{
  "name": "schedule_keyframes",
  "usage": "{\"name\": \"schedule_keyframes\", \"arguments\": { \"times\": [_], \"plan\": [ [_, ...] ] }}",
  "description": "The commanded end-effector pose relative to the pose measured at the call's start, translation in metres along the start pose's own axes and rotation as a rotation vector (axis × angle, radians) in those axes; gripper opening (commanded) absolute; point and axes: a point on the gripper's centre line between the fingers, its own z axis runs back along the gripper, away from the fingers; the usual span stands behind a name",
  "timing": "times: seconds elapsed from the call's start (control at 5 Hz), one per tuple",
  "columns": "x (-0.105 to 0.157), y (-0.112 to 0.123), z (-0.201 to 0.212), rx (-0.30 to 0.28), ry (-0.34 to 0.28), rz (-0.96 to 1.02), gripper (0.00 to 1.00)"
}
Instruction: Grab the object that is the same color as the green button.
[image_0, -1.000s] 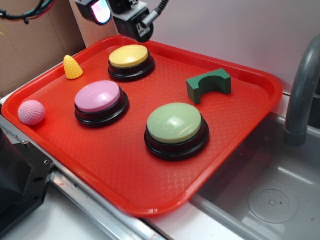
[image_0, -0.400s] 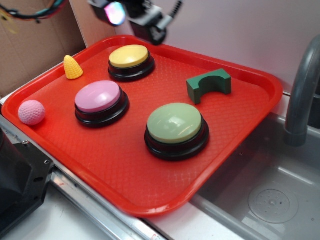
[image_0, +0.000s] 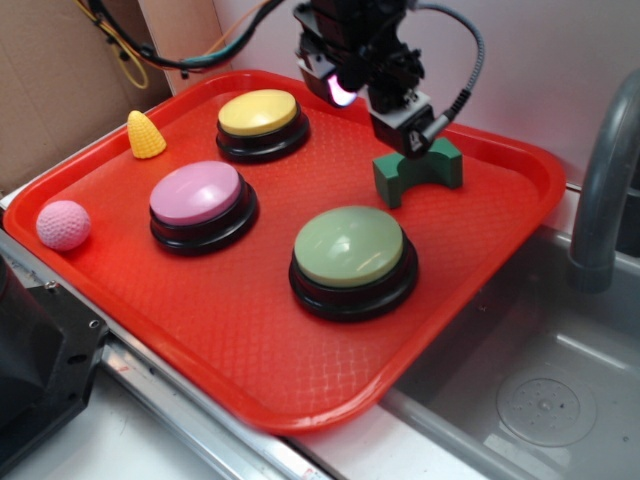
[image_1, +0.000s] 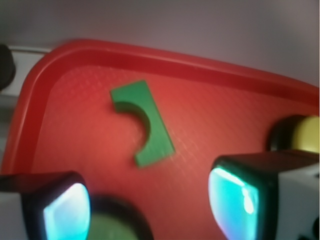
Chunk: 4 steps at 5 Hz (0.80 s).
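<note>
Where the red tray (image_0: 480, 270) runs toward its far right corner, the small dark green block (image_0: 418, 172) lies flat on the textured floor, a squat bridge shape with a half-round arch cut from one long side. In the wrist view the block (image_1: 144, 124) shows a flat matte top and crisp square ends, its arch opening toward the left rim of the tray (image_1: 30, 115). The pincer (image_0: 385, 95) hangs above and just in front of the block, apart from it, and its two glowing pads stand wide apart in the wrist view, released and empty (image_1: 150, 200). The pale green button (image_0: 350, 247) sits on its black base nearer the front, with the pink button (image_0: 196, 193) and the yellow button (image_0: 258, 112) to the left.
</note>
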Motion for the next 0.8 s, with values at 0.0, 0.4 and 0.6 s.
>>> {"name": "schedule_keyframes", "arguments": {
  "times": [0.0, 0.4, 0.6],
  "plan": [
    [0.018, 0.011, -0.032, -0.015, 0.014, -0.009, 1.00],
    [0.022, 0.009, -0.043, -0.028, 0.009, -0.023, 1.00],
    [0.022, 0.009, -0.043, -0.028, 0.009, -0.023, 1.00]
  ]
}}
